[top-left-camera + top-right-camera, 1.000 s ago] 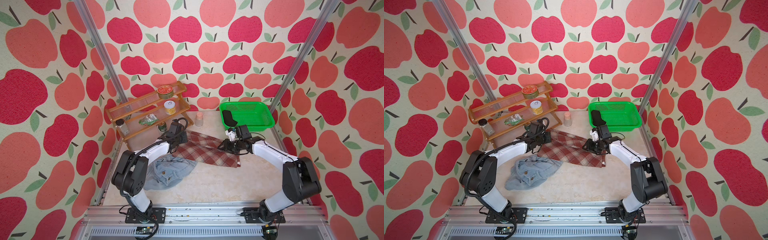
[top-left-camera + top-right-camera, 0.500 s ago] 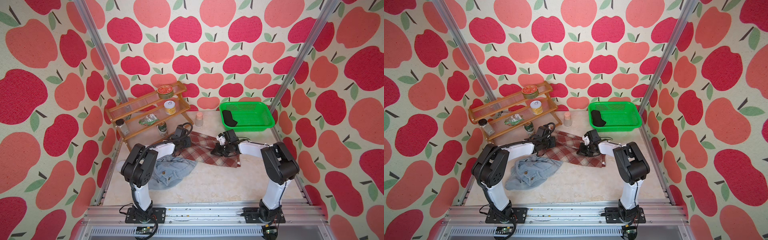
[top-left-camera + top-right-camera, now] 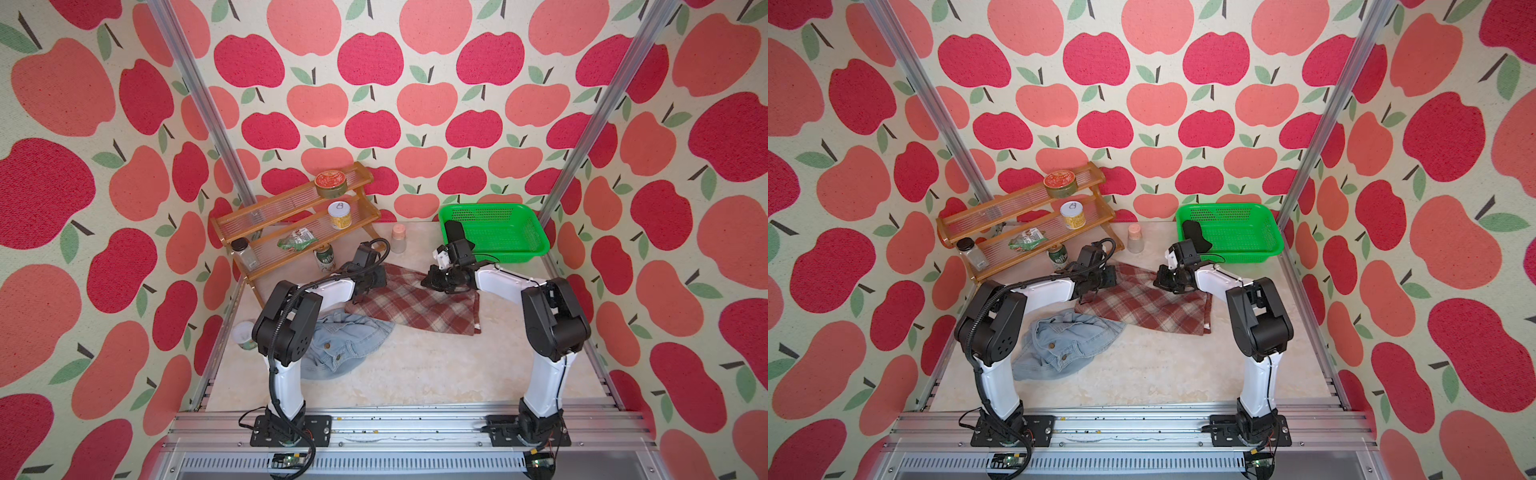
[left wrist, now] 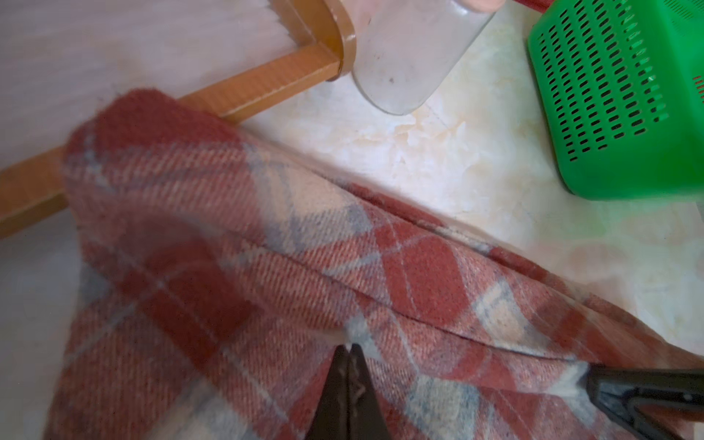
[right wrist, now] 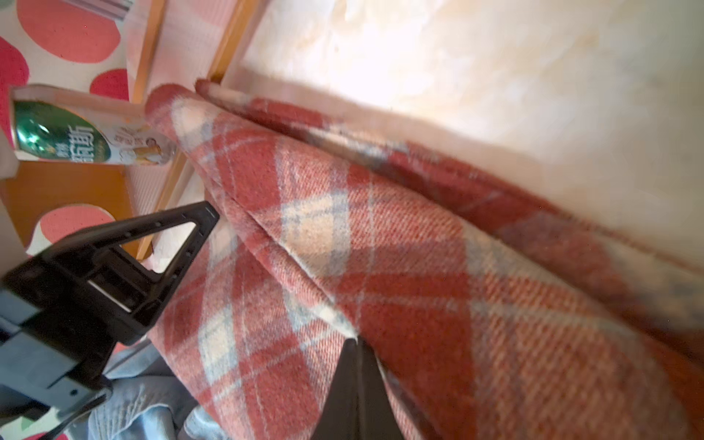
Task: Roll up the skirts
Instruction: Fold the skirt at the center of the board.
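At the left, the denim skirt [image 3: 349, 345] is lying crumpled on the table [image 3: 415, 374]. My left gripper [image 4: 348, 352] is pinching, with jaws closed, the far edge of the plaid skirt [image 3: 415, 307] in the middle. My right gripper [image 5: 356, 343] is pinching the same edge. The black skirt [image 3: 455, 232] is sitting in the green basket [image 3: 536, 245].

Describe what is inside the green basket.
In the green basket, a black skirt lies bundled at its left side; elsewhere only bare mesh shows. The right arm covers the skirt's near end.
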